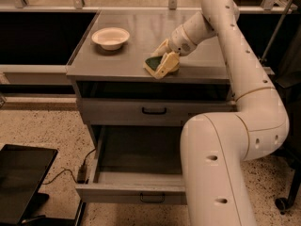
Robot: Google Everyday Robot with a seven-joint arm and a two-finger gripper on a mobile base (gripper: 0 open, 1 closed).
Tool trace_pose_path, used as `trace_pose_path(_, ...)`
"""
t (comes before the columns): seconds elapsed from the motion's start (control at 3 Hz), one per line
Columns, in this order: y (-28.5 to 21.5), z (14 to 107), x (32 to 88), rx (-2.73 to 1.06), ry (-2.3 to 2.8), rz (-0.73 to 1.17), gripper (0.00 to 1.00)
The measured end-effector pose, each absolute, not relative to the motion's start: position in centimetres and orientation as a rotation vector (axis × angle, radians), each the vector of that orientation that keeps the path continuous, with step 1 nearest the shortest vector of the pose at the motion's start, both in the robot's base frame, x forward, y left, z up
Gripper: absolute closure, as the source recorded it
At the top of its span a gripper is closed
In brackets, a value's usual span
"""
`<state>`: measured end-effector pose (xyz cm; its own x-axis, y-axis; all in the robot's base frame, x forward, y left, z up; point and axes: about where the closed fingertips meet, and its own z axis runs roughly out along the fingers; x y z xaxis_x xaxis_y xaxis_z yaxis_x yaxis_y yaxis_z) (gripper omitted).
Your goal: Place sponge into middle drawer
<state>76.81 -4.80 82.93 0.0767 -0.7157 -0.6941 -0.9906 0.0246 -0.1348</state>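
The sponge (153, 63), dark green on top over a pale yellow body, lies on the grey cabinet top (108, 62) near its front edge. My gripper (163, 59) is down at the sponge with one finger (169, 64) in front of it and the other behind, shut on it. The middle drawer (136, 191), a grey tray with a small black handle, is pulled out wide below, partly hidden by my arm (221, 173).
A white bowl (110, 37) stands on the cabinet top to the left of the sponge. The upper drawer front (154, 110) is closed. A black flat object (21, 182) lies on the speckled floor at lower left.
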Motion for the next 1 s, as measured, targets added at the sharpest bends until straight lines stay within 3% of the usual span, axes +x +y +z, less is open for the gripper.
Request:
trace_pose_path(0.33, -5.1, 82.9, 76.7, -1.754, 1.709, 0.565, 0.88)
trace_pose_path(0.67, -5.5, 83.1, 76.6, -1.751, 1.711, 0.559, 1.0)
trace_pose_path(1.0, -8.8, 86.4, 75.5, -1.688, 1.709, 0.492, 1.0)
